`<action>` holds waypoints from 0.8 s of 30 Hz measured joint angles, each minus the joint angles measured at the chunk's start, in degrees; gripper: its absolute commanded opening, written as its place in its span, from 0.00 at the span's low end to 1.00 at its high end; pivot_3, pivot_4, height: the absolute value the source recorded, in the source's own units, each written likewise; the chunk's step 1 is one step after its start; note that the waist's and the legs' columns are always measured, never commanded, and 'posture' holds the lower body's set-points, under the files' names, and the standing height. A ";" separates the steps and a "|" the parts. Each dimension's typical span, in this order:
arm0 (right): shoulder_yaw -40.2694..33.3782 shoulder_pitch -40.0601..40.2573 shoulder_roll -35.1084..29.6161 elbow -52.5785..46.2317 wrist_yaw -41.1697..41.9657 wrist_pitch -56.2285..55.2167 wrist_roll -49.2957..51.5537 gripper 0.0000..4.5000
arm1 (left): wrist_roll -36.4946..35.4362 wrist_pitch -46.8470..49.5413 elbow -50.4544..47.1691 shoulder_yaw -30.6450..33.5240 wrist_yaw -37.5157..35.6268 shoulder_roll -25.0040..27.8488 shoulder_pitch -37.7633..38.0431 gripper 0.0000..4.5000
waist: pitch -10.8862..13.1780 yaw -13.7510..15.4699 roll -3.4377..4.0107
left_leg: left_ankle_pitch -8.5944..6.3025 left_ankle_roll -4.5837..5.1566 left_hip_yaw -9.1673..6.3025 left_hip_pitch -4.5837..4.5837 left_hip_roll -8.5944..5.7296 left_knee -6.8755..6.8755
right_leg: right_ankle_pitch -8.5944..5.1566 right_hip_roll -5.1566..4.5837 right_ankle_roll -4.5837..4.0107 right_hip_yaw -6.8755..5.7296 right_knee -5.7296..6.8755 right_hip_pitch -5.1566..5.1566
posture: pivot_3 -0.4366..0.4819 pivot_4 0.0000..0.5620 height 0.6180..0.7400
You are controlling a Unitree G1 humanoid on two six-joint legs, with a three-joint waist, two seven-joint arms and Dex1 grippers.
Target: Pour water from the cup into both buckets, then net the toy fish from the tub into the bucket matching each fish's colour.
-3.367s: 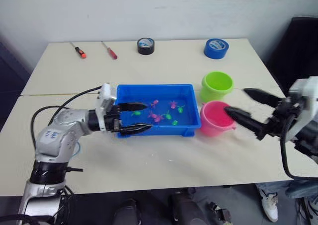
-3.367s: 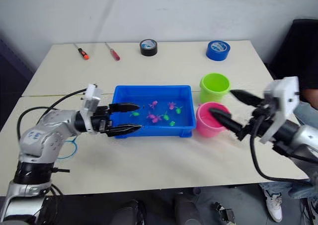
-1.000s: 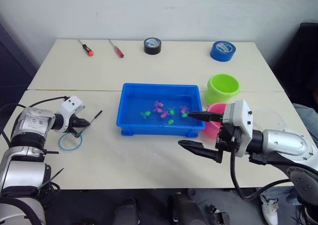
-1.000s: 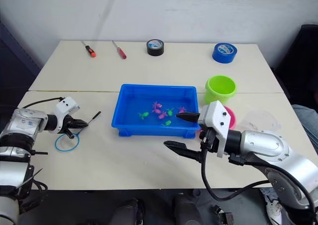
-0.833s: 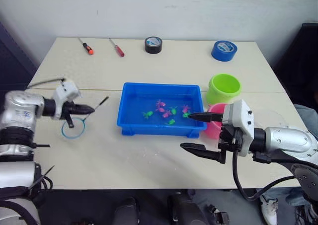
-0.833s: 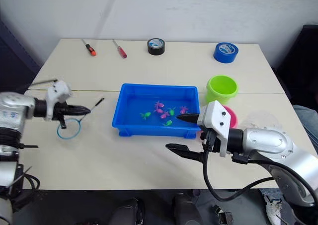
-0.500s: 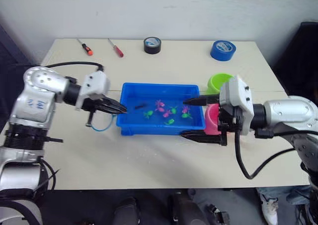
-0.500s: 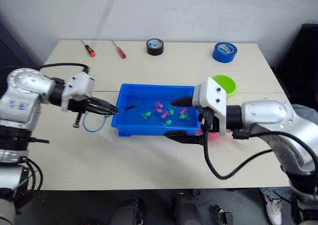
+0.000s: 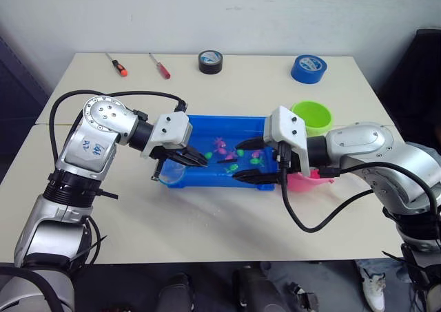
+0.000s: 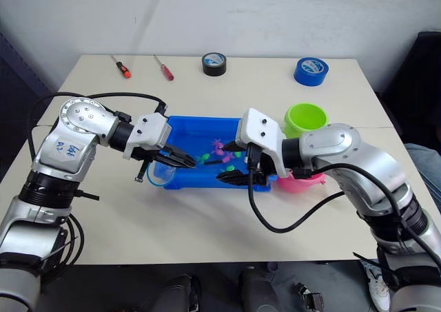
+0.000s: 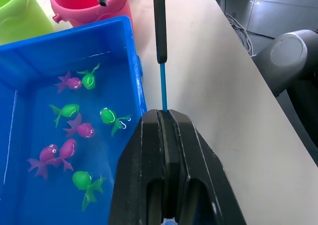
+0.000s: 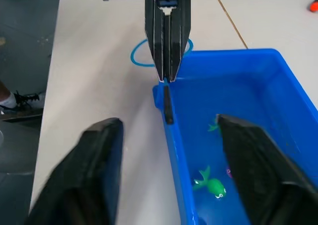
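The blue tub (image 9: 227, 120) holds several pink and green toy fish (image 11: 84, 130) in water. My left gripper (image 9: 201, 161) hovers over the tub's near left corner, shut on the net's thin handle. The net's light blue hoop (image 9: 169, 177) hangs behind it, just outside the tub's left wall. The dark handle end (image 12: 168, 108) points at my right gripper (image 9: 240, 162), whose fingers stand open, one on each side of the handle's line, not touching it. The green bucket (image 9: 311, 115) and pink bucket (image 9: 309, 182) stand right of the tub. The cup is hidden.
Two screwdrivers (image 9: 118, 67), a black tape roll (image 9: 211, 61) and a blue tape roll (image 9: 308, 68) lie along the table's far edge. My right forearm crosses in front of the pink bucket. The table's near edge (image 9: 207, 257) runs below both arms.
My left arm lifted the net from the table and carried it right, over the tub's corner. My right gripper swung left over the tub to the handle's end, its fingers narrowing.
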 measured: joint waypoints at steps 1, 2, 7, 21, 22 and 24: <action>0.60 -0.18 0.24 0.07 0.33 -0.15 -0.83 0.73 | 0.66 -0.59 0.46 -0.39 0.23 -0.51 -0.03 0.00 | 0.00 0.04 0.00 | 0.00 0.00 0.00 0.00 0.00 0.02 | 0.00 0.00 0.00 0.00 0.02 0.00 | 0.48 0.27 1.00; 1.25 -0.26 0.33 0.17 0.65 -0.44 -1.64 0.73 | 1.06 -0.88 1.06 -0.65 0.36 -0.97 -0.14 0.00 | 0.00 0.06 0.00 | 0.00 0.00 -0.01 0.00 0.00 0.05 | 0.00 0.00 0.00 -0.01 0.03 0.00 | 0.48 0.27 1.00; 3.19 -0.88 1.81 1.49 1.68 -2.12 -5.73 0.73 | 1.45 -0.75 1.93 -0.96 0.85 -2.62 -1.59 0.00 | 0.00 -0.01 0.00 | 0.00 0.01 -0.01 -0.08 0.00 0.12 | 0.00 0.01 0.00 -0.02 0.06 -0.05 | 0.48 0.27 1.00; 4.09 -1.70 4.62 3.47 4.58 -4.87 -11.54 0.02 | 1.71 -0.28 1.66 -1.67 1.51 -3.44 -1.66 0.00 | 0.01 0.02 0.01 | -0.02 0.04 -0.04 -0.11 0.00 0.37 | 0.00 0.00 0.00 -0.04 0.28 -0.06 | 0.48 0.27 1.00; 4.11 -1.70 4.62 3.62 4.94 -5.30 -12.11 0.02 | 1.70 0.17 1.65 -1.67 1.64 -3.55 -1.66 0.00 | 0.01 0.03 0.01 | -0.03 0.04 -0.04 -0.11 -0.01 0.38 | 0.00 0.00 0.00 -0.04 0.29 -0.06 | 0.48 0.27 1.00; 4.11 -1.69 4.62 3.89 5.37 -6.03 -12.76 0.02 | 1.63 1.02 1.65 -1.67 1.93 -3.71 -1.68 0.00 | 0.01 0.02 0.01 | -0.03 0.04 -0.04 -0.12 -0.01 0.38 | 0.00 0.00 0.00 -0.04 0.29 -0.06 | 0.48 0.27 1.00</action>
